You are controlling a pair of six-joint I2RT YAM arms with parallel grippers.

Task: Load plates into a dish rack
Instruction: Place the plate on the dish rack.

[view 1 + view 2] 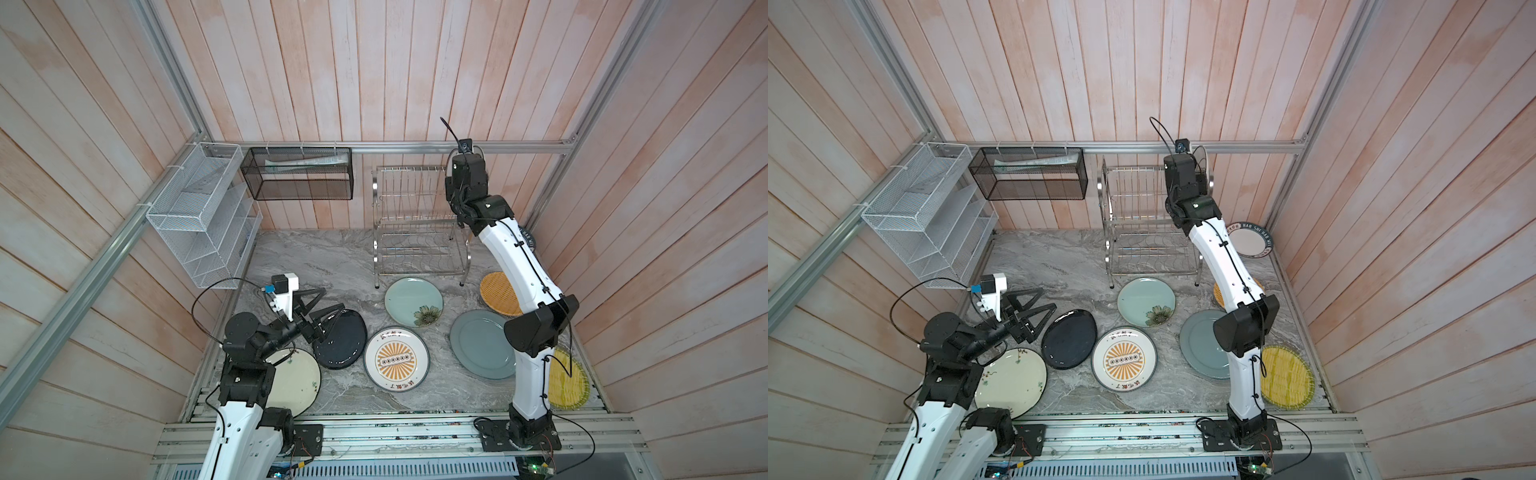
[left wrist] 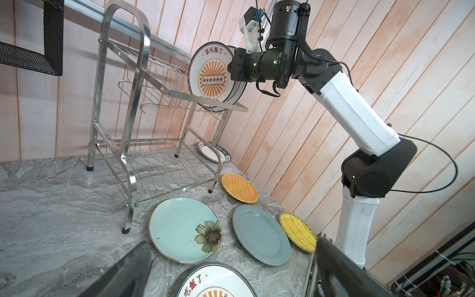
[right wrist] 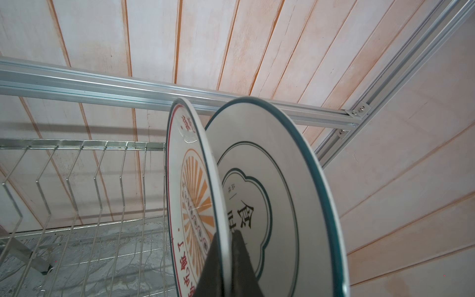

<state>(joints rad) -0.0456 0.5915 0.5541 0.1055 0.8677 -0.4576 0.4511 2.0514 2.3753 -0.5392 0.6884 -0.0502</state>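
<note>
Your right gripper (image 3: 226, 235) is clamped on the sunburst plate (image 3: 191, 195), upright in the top tier of the dish rack (image 2: 123, 108) beside the green-rimmed plate (image 3: 272, 180). Release it crooked and they could clatter together.

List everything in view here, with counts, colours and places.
dish rack: 1, steel, table's back
sunburst plate: 1, white-orange, upright in upper tier
teal-rimmed plate: 1, white, upright beside it
flat plates: 8, on the table: second sunburst, green flower, grey-blue, black, cream, orange woven, yellow woven, lettered white
mesh organiser: 1, white, left wall
mesh basket: 1, black, back wall
table: 1, grey marble
left gripper: open, near the black plate
right gripper: shut on the racked sunburst plate's rim
</note>
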